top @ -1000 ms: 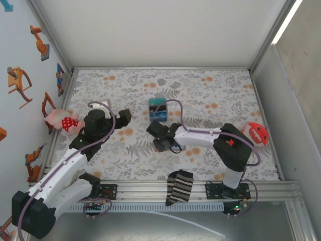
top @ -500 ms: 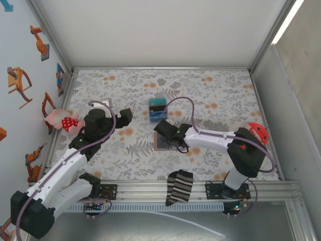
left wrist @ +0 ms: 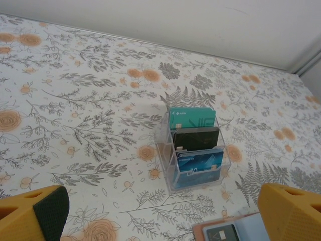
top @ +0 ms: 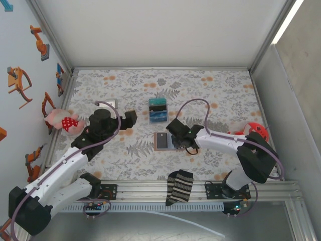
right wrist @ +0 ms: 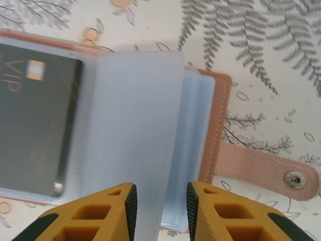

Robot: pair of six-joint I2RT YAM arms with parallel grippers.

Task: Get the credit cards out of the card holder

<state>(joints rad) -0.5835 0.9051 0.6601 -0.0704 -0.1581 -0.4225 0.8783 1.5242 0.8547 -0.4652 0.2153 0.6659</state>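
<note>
1. The small salmon-pink leather folding card holder (top: 163, 141) is lying open near the middle of the flower-printed surface (top: 215, 90). It is just in front of a clear plastic card stand (top: 158, 110) that is holding teal, black and blue cards.
2. The right gripper (right wrist: 159, 203) is hovering over the holder's translucent light-blue plastic leaf (right wrist: 135, 125). Its yellow fingers (right wrist: 100, 203) are standing a little apart, with the leaf showing partly lifted in the gap, and they are clamping on nothing I can make out.
3. A dark rectangular credit card (right wrist: 35, 125) marked VIP is sitting in the left sleeve, not yet taken out.
4. The left gripper (top: 128, 119) is waiting well to the left, its fingers (left wrist: 17, 213) spread wide and holding nothing.
5. Risk: the right fingers may be catching the floppy leaf rather than the card, so a pull could be lifting the whole unpinned card holder.
6. Risk: the card is sitting flush in its sleeve, so the fingers may be slipping off it. Nothing is bracing the card holder, so it may be sliding toward the stand.
</note>
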